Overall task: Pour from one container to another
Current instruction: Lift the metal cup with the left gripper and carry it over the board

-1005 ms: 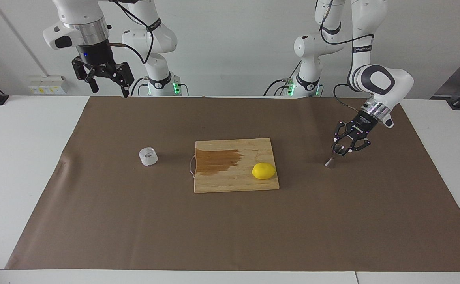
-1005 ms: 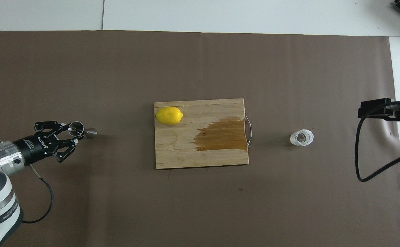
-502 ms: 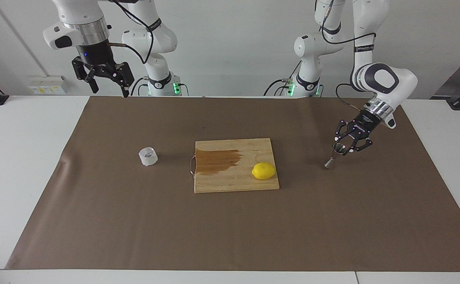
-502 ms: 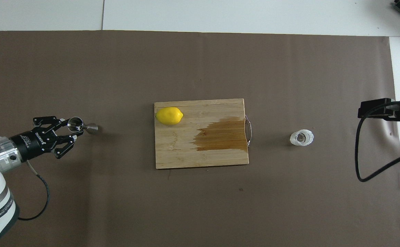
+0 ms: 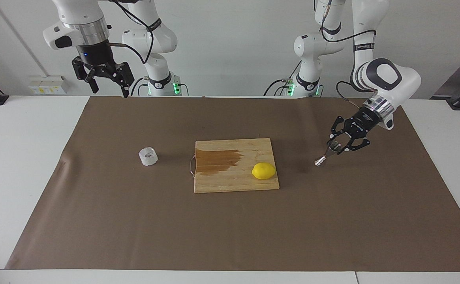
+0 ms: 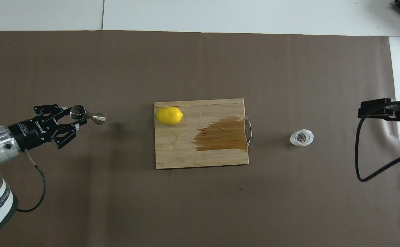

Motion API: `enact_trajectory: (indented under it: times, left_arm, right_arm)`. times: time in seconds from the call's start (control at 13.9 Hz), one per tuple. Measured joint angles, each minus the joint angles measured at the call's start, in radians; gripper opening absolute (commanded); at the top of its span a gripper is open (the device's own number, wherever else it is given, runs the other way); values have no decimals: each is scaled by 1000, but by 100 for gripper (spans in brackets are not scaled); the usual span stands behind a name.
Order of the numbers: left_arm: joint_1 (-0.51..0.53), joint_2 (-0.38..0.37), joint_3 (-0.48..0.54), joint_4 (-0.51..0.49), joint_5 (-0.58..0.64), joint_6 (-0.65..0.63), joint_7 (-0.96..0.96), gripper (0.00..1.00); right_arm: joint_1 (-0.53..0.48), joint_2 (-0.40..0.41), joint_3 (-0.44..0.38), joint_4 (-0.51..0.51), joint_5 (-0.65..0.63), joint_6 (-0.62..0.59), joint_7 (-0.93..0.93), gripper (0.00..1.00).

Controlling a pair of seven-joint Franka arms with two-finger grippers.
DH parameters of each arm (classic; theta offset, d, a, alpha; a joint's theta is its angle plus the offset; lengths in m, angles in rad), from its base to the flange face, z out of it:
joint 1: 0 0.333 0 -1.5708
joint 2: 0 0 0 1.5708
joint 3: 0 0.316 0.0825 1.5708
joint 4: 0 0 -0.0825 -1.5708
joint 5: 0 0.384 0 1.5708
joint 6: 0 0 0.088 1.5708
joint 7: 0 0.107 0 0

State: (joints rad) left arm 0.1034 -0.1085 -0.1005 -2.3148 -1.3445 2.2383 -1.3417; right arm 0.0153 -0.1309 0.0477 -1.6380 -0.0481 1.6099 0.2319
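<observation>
So in the last few seconds the left hand (image 5: 337,146) has picked the steel jigger (image 5: 327,154) up off the brown mat (image 5: 230,221). It's clamped on the upper cone, and the jigger now hangs tilted over the mat at the left arm's end of the tabletop, having drifted a bit toward the cutting board (image 5: 235,185). A shadow under it says it's airborne.

My guess is it's being carried over to the glass cup (image 5: 148,156), which sits untouched at the right arm's end with the board between them. No pouring yet, so we're early in the task.

The right hand (image 5: 105,81) just waits up high near its base, fingers spread, holding nothing.

The lemon (image 5: 263,170) sits on the board next to a dark wet stain.

For writing, there's white lettering on the left hand's body in the overhead view, but I can't actually read it.
</observation>
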Motion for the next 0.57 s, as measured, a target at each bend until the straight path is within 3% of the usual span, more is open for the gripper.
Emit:
enact_trajectory:
  times: [0.14, 0.36, 0.57]
  left_arm:
    - [-82, -4, -18, 43, -2, 54, -104, 0]
    - [-221, -15, -61, 71, -40, 235, -211, 0]
    - [-421, -9, -122, 77, -264, 557, -220, 0]
  right_arm:
    - [0, 0, 0, 0, 0, 0, 0, 100]
    - [0, 0, 0, 0, 0, 0, 0, 100]
    - [0, 0, 0, 0, 0, 0, 0, 100]
